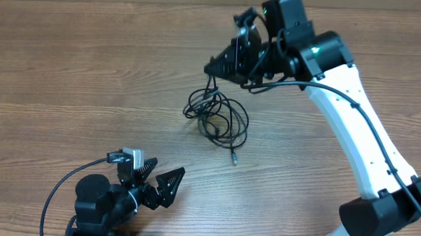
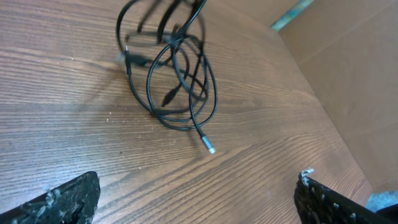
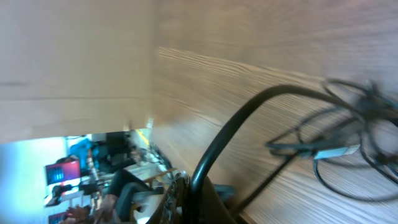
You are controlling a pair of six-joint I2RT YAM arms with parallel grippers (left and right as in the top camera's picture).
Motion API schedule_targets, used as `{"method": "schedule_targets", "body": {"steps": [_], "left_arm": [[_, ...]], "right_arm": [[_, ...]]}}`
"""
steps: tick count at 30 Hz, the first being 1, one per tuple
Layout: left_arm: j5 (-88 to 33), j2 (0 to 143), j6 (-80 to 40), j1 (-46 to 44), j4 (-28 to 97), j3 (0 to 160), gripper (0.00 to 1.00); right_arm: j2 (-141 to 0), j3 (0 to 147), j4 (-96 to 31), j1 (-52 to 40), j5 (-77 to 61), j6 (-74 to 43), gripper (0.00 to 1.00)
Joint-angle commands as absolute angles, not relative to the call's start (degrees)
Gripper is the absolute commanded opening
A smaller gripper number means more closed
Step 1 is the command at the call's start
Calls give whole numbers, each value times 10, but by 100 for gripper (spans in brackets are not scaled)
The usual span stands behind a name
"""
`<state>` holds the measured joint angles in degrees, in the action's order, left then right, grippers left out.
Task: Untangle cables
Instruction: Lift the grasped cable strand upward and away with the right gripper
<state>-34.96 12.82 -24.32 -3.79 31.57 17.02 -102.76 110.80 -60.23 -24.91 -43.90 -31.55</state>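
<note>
Overhead: cables (image 1: 212,109) amid bare table (image 1: 90,68); right jaws closed, seemingly pinching them; left jaws wide, empty.

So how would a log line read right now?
right gripper: shut on cables | left gripper: open, empty, apart | cables: tangled, silver plug end trailing on wooden table

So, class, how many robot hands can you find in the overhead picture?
2. The left hand is at the bottom left, open and empty. The right hand is at top centre, shut on the top of the cables. None seems hidden.
</note>
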Motion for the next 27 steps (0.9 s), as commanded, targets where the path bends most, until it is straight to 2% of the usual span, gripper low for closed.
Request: {"method": "schedule_targets", "body": {"steps": [1, 8, 16, 20, 24, 27], "left_arm": [[-356, 129, -275, -41, 318, 181, 99], [-356, 129, -288, -41, 330, 181, 100], [-356, 129, -288, -41, 332, 181, 100], [-356, 129, -288, -41, 336, 181, 100], [-354, 129, -288, -41, 338, 181, 100], [-354, 129, -288, -41, 341, 181, 99]], "right_arm": [[-974, 1191, -606, -246, -460, -349, 4], [-935, 1281, -638, -246, -353, -360, 4], [-935, 1282, -743, -246, -220, -356, 4], [-943, 1282, -751, -246, -256, -356, 4], [-931, 1283, -615, -239, -413, -356, 4], [-918, 1283, -580, -225, -435, -356, 4]]}}
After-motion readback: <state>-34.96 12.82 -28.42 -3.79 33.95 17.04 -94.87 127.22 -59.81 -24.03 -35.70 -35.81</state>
